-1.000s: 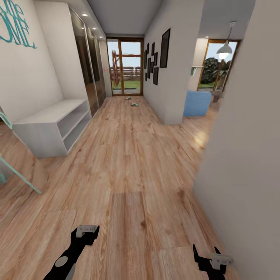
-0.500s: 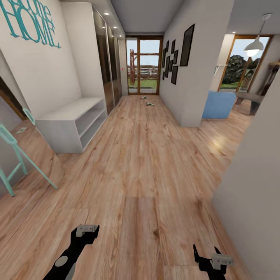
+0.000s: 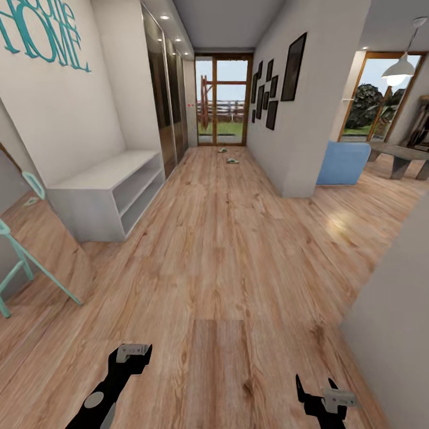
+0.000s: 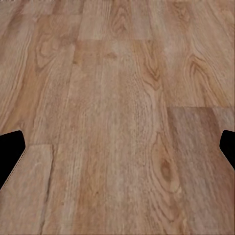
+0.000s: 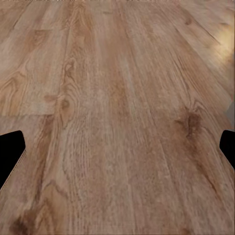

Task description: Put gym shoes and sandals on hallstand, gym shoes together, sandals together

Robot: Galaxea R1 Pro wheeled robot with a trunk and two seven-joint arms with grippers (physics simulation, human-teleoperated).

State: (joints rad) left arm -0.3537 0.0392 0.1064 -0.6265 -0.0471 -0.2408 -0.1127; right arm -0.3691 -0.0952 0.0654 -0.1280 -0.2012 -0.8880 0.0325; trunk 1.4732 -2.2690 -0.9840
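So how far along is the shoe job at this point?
Nothing looks done. Both grippers, left and right, are open and empty above the corridor floor. Two small things lie far down by the glass door, too small to identify. All four pick-ups and placements remain.

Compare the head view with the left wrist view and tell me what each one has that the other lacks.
Head view alone: the white bench unit under teal lettering, two small items far down the corridor near the glass door, too small to identify, framed pictures, a blue sofa.

Left wrist view alone: close wood grain between the left gripper's open fingertips.

Both: the corridor floor and the left gripper.
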